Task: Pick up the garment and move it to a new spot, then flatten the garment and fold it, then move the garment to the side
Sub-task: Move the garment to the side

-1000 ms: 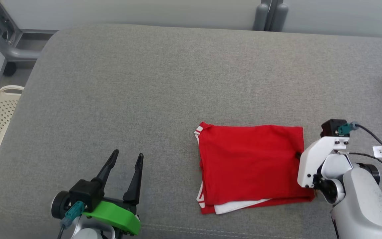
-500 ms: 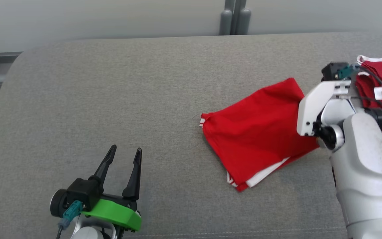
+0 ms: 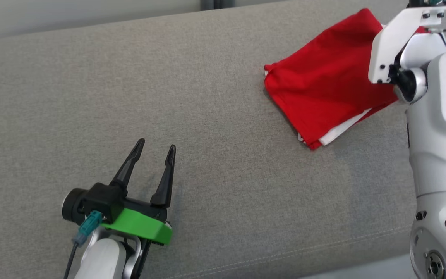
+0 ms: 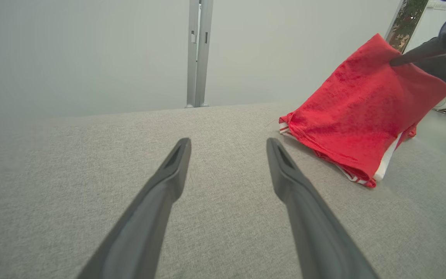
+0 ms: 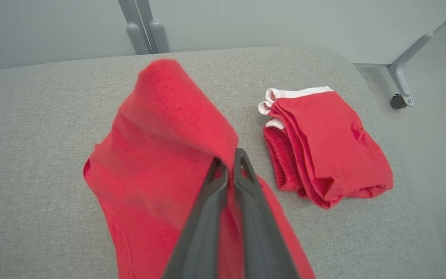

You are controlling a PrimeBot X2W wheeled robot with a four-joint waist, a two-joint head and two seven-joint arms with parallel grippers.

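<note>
Looked like the final move-aside step: right gripper (image 5: 229,164) was pinched tight on the folded garment (image 3: 323,85), upper right; left gripper (image 3: 156,144) sat wide, empty. Next it needed lowering by the folded pile (image 5: 323,147), then letting go.

The garment (image 3: 323,81) is plain bright red, with a white layer showing at its lower edge and thin red-and-white stripes along the hem. The folded pile (image 5: 331,143) is the same red with white edging. The bench (image 3: 207,97) is a uniform light grey weave with a faint fleck, set against a pale grey-green wall (image 4: 91,50) and a mid-grey post (image 4: 198,50). The left gripper (image 3: 157,144) has black fingers, a green bracket (image 3: 138,228) and a teal connector (image 3: 87,231), while the right gripper (image 5: 229,159) has dark grey fingers, a white bracket (image 3: 397,38) and a silver-grey arm (image 3: 443,135).
</note>
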